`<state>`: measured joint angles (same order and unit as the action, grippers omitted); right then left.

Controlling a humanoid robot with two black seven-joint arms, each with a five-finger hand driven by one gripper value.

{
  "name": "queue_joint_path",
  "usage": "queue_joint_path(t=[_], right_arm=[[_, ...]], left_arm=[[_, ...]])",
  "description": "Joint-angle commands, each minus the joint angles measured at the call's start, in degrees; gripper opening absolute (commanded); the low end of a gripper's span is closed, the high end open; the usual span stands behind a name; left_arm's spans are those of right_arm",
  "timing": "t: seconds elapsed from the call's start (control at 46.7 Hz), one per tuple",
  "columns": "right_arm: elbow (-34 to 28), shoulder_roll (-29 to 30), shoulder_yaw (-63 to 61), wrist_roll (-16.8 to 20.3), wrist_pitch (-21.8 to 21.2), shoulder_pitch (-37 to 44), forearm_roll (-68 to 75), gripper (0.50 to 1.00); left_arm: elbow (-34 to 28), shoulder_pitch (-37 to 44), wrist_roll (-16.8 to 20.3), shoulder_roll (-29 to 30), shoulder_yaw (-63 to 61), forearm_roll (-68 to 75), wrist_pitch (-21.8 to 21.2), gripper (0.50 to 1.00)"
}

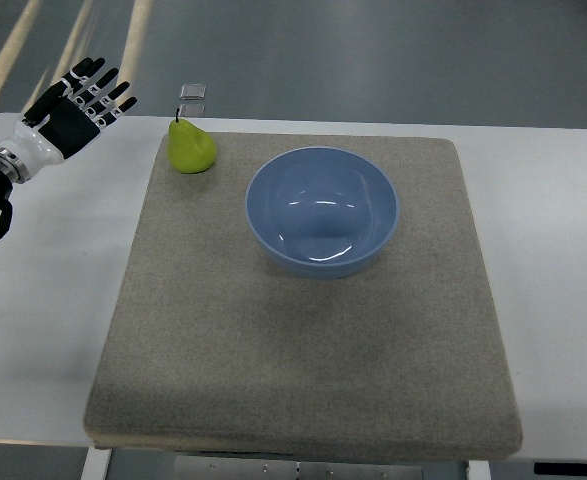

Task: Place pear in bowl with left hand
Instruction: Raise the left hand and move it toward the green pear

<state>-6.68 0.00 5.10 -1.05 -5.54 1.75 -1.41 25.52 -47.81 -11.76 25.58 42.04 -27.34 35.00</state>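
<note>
A yellow-green pear (190, 148) stands upright on the far left corner of a grey felt mat (303, 330). An empty light blue bowl (322, 210) sits on the mat to the right of the pear, a short gap apart. My left hand (81, 100) is black and white. It hovers over the table's far left corner, well left of the pear, with its fingers spread and holding nothing. The right arm is out of view.
The mat lies on a white table (558, 290). Two small grey squares (193, 98) sit just beyond the table's far edge behind the pear. Grey floor with pale stripes lies beyond.
</note>
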Motion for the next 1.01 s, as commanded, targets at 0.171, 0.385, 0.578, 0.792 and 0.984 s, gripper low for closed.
queue_joint_path(t=[0.171, 0.385, 0.578, 0.792, 0.984], right_arm=[[0.0, 0.0, 0.0, 0.0, 0.0, 0.01, 0.0, 0.926], [0.0, 0.0, 0.0, 0.0, 0.0, 0.01, 0.0, 0.926], [0.0, 0.0, 0.0, 0.0, 0.0, 0.01, 0.0, 0.924], [0.0, 0.0, 0.0, 0.0, 0.0, 0.01, 0.0, 0.926], [0.0, 0.0, 0.0, 0.0, 0.0, 0.01, 0.0, 0.924]], left_arm=[[-0.12, -0.26, -0.02, 0.08, -0.55, 0.09, 0.0, 0.996], [-6.79, -2.46, -0.02, -0.18, -0.02, -0.17, 0.0, 0.996], [-8.29, -2.55, 0.07, -0.18, -0.81, 0.18, 0.0, 0.996], [-8.73, -4.48, 0.77, 0.43, -1.52, 8.16, 0.0, 0.996], [-8.73, -8.26, 11.4, 2.28, -1.52, 24.24, 0.0, 0.996]])
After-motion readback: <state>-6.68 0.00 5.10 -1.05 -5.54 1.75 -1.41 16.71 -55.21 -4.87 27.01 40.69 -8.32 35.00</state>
